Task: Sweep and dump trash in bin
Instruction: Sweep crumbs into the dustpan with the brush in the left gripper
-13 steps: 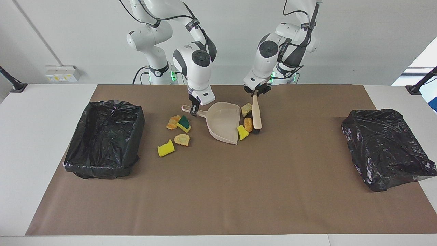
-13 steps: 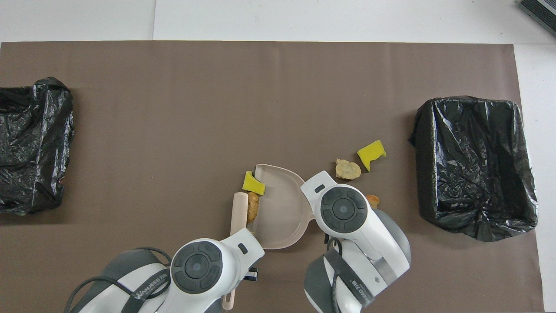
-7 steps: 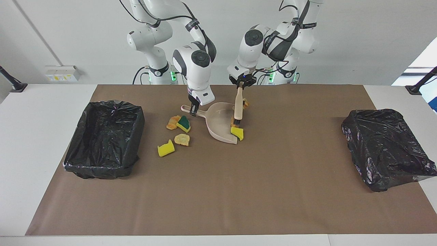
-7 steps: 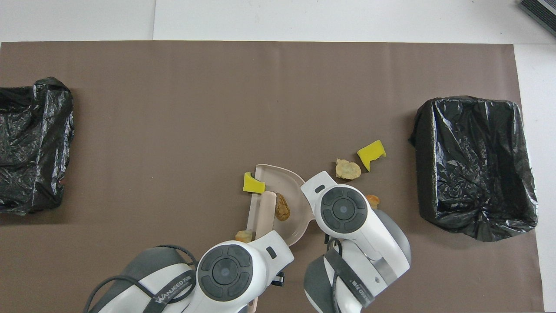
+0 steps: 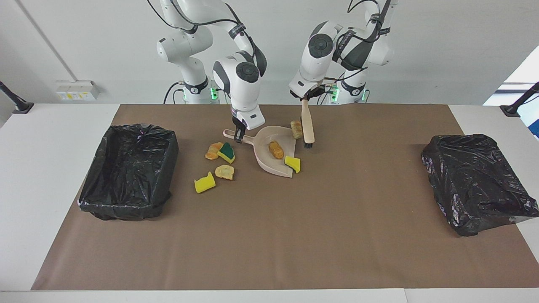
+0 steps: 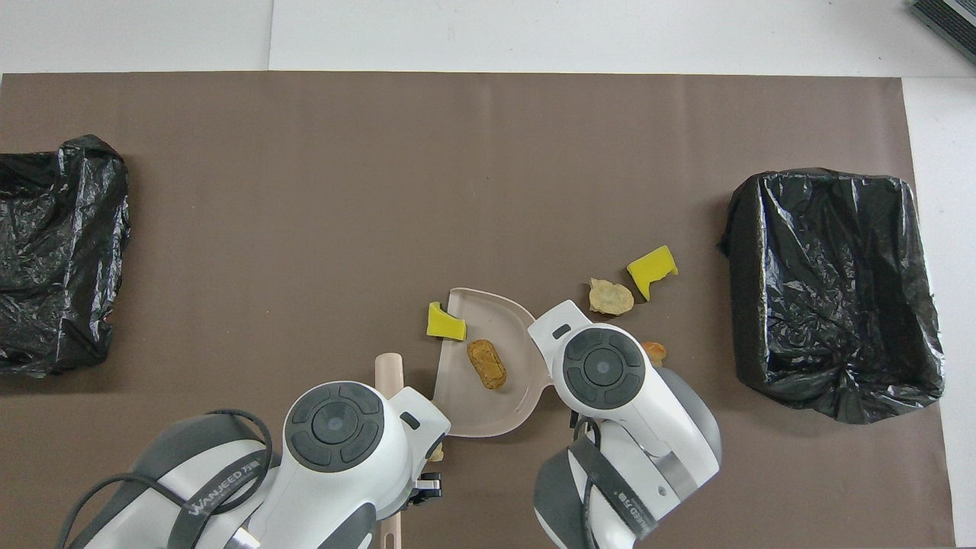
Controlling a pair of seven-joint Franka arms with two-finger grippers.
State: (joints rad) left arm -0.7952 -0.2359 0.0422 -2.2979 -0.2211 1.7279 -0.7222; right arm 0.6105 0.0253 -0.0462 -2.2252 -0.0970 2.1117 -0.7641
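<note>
Left tool [image 5: 306, 99] pressed tight on the handle of the brush [image 5: 308, 125], holding it nearly level, bristles lifted clear of the brown mat [image 5: 269, 235] just beside the dustpan [image 5: 264, 159]. Right tool [image 5: 238, 135] pinching the dustpan handle, pan flat on the mat near the worktop edge at the robots' end.

Trash in seven pieces. One orange lump [image 5: 276, 150] inside the dustpan. One yellow sponge chunk [image 5: 292, 163] at the pan's open lip, touching it. One tan lump [image 5: 297, 129] just outside the pan, beside the brush. Four more on the mat toward the right arm's end: an orange lump [image 5: 213, 150] touching a green-topped sponge [image 5: 227, 152], a tan lump [image 5: 224, 171], a yellow sponge [image 5: 204, 182].

Open black-lined bin [image 5: 128, 170] at the right arm's end; crumpled black bag [image 5: 478, 183] at the left arm's end.
</note>
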